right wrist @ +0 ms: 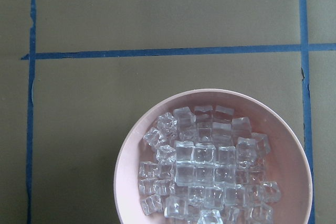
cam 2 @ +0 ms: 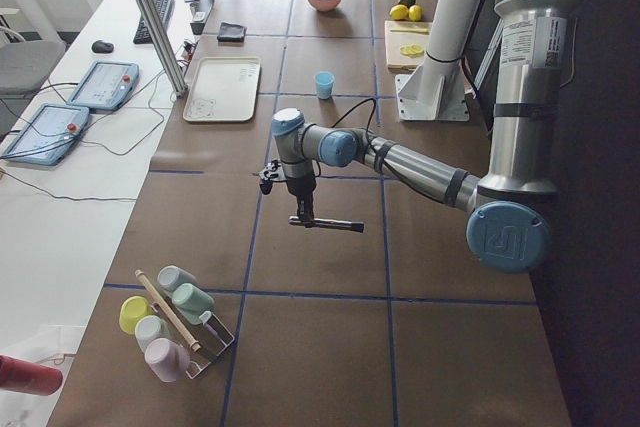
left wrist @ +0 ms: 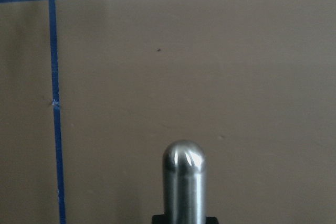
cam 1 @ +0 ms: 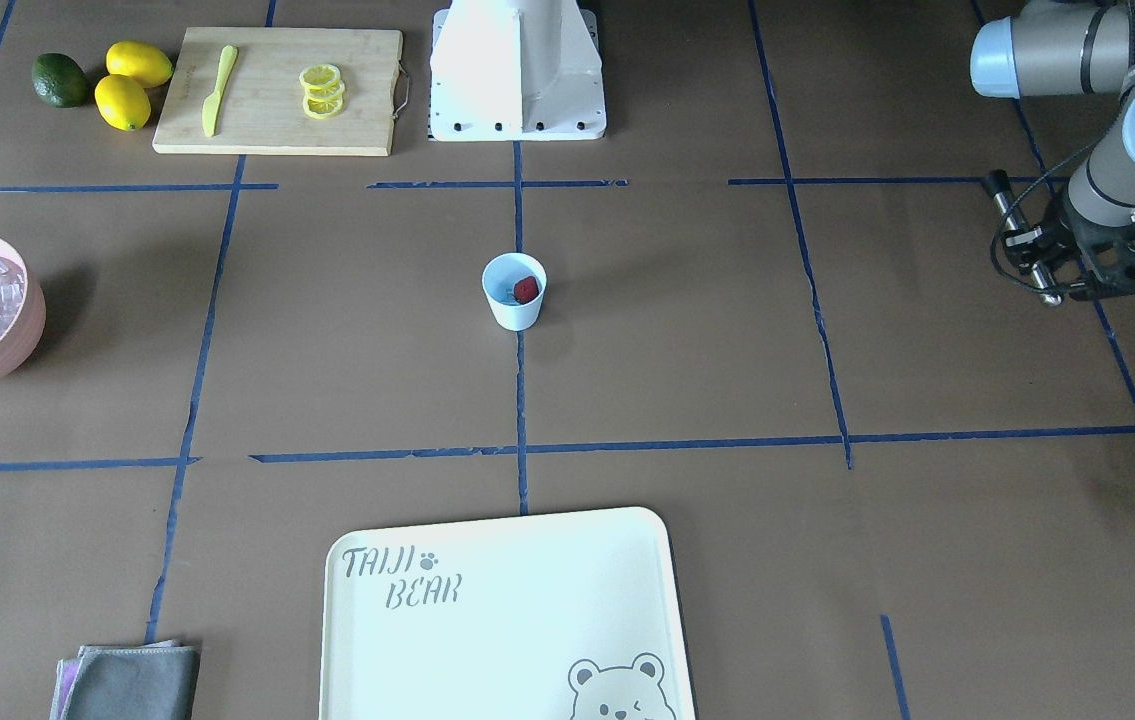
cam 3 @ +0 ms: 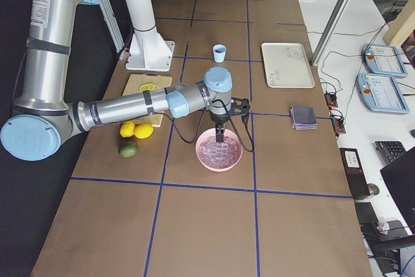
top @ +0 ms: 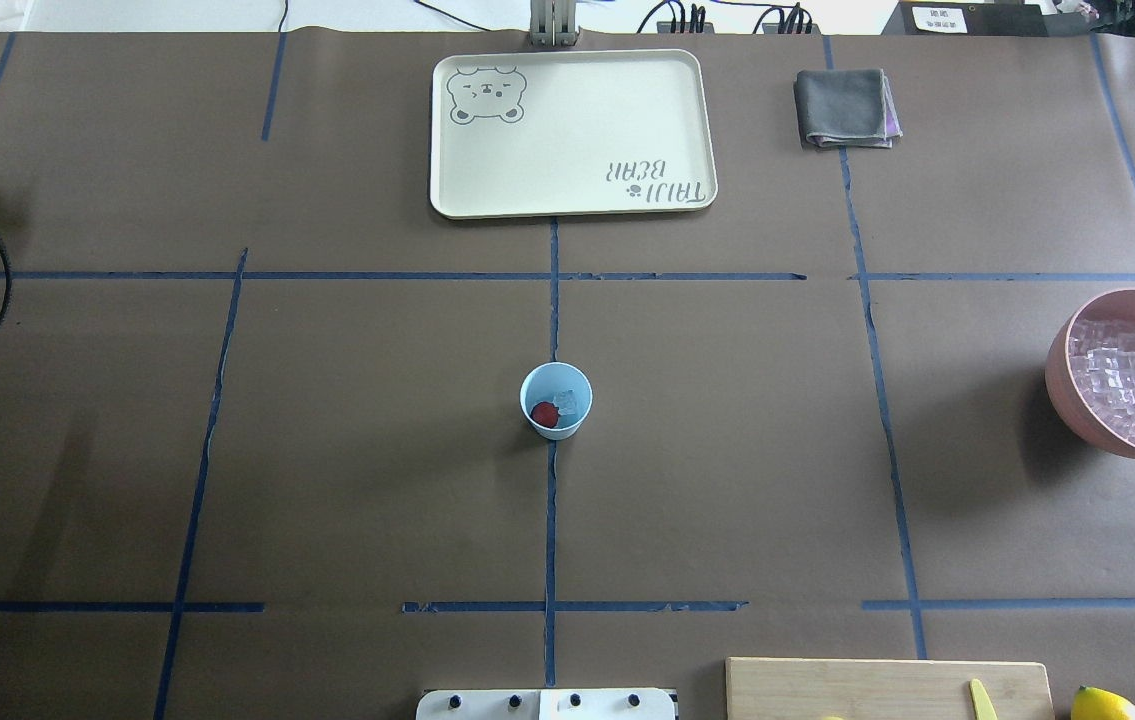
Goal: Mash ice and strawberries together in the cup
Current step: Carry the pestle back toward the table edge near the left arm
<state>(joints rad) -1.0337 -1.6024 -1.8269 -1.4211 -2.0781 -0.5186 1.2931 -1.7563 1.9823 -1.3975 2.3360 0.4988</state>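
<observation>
The light-blue cup [cam 1: 512, 310] stands at the table's middle, also in the overhead view [top: 533, 384]. In it lie a red strawberry [cam 1: 526, 289] [top: 545, 414] and a little clear ice [top: 568, 402]. My left gripper [cam 1: 1047, 255] is far off at the table's left end, shut on a metal muddler rod [cam 1: 1012, 215] [left wrist: 184, 182] held above bare table. My right gripper [cam 3: 220, 138] hovers over the pink bowl [right wrist: 126, 156] full of ice cubes [right wrist: 205, 166]. Its fingers do not show in the wrist view, so I cannot tell its state.
A cream tray [top: 447, 190] and grey cloth [top: 845, 108] lie on the far side. A cutting board [cam 1: 357, 90] with lemon slices [cam 1: 322, 92] and a yellow knife [cam 1: 217, 90], lemons [cam 1: 132, 85] and the robot base [cam 1: 517, 70] are near. A cup rack [cam 2: 175, 317] stands beyond my left gripper.
</observation>
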